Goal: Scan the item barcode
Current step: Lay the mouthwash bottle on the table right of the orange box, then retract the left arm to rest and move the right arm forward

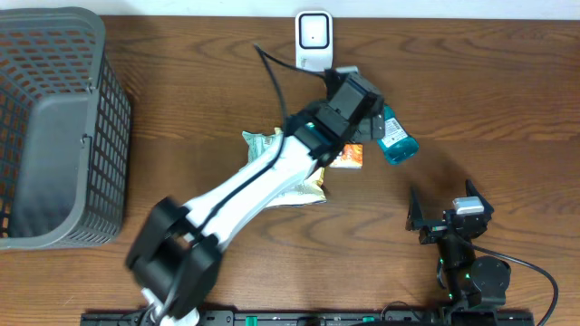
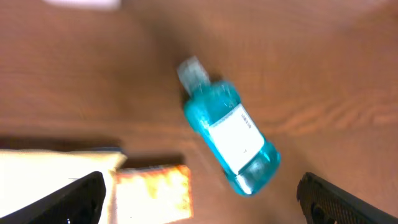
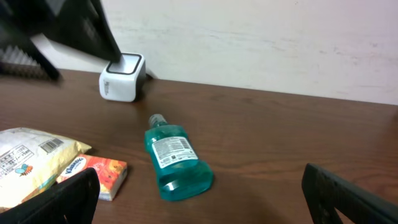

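Teal mouthwash bottle flat on its side on wood table, cap pointing roughly toward white scanner, near it, not touching; orange tissue pack and snack bag just beside. Left gripper directly above bottle, jaws spread wide, nothing pinched. Right gripper parked well apart, jaws likewise spread, empty. Judged step: take up bottle for presentation to scanner. To do well: lower straight, straddle the body mid-length, close clear of the tissue pack, keep white label uncovered. Barcode possibly on that label, wrist view too blurred to confirm; check before turning that face to scanner window
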`<move>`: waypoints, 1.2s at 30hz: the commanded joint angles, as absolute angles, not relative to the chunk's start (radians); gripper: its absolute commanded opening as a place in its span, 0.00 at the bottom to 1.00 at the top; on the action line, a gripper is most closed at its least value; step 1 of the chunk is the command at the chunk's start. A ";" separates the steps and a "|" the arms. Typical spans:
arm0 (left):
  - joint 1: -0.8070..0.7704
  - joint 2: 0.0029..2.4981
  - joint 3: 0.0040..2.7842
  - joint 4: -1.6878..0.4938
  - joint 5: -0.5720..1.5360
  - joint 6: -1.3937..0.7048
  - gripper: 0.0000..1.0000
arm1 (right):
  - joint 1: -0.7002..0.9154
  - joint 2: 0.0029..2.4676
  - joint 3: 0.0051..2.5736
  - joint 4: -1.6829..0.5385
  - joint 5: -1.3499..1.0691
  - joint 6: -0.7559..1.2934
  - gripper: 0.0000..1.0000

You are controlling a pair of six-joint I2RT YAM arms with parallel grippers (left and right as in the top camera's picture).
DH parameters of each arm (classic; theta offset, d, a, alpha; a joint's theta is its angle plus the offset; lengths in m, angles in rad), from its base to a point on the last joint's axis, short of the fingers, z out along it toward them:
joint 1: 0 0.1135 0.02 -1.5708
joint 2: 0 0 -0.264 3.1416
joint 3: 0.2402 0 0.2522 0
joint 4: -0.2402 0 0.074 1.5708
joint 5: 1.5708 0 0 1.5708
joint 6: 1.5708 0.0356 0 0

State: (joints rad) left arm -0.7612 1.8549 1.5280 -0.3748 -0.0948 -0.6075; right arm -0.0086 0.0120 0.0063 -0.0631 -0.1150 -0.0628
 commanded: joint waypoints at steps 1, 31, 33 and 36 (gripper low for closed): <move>-0.760 1.718 1.544 -0.388 -0.377 -0.391 0.98 | 0.004 0.008 0.006 -0.067 -0.114 -0.065 0.99; -0.430 0.967 1.525 -0.298 -0.659 0.604 0.98 | 0.004 0.008 0.006 0.016 -0.833 0.606 0.99; -0.386 0.914 1.485 -0.318 -0.611 0.554 0.98 | 0.004 0.008 0.006 0.102 -0.860 0.690 0.99; -0.332 0.815 1.395 -0.291 -0.609 0.518 0.98 | 0.004 0.008 0.006 0.306 -0.871 0.701 0.99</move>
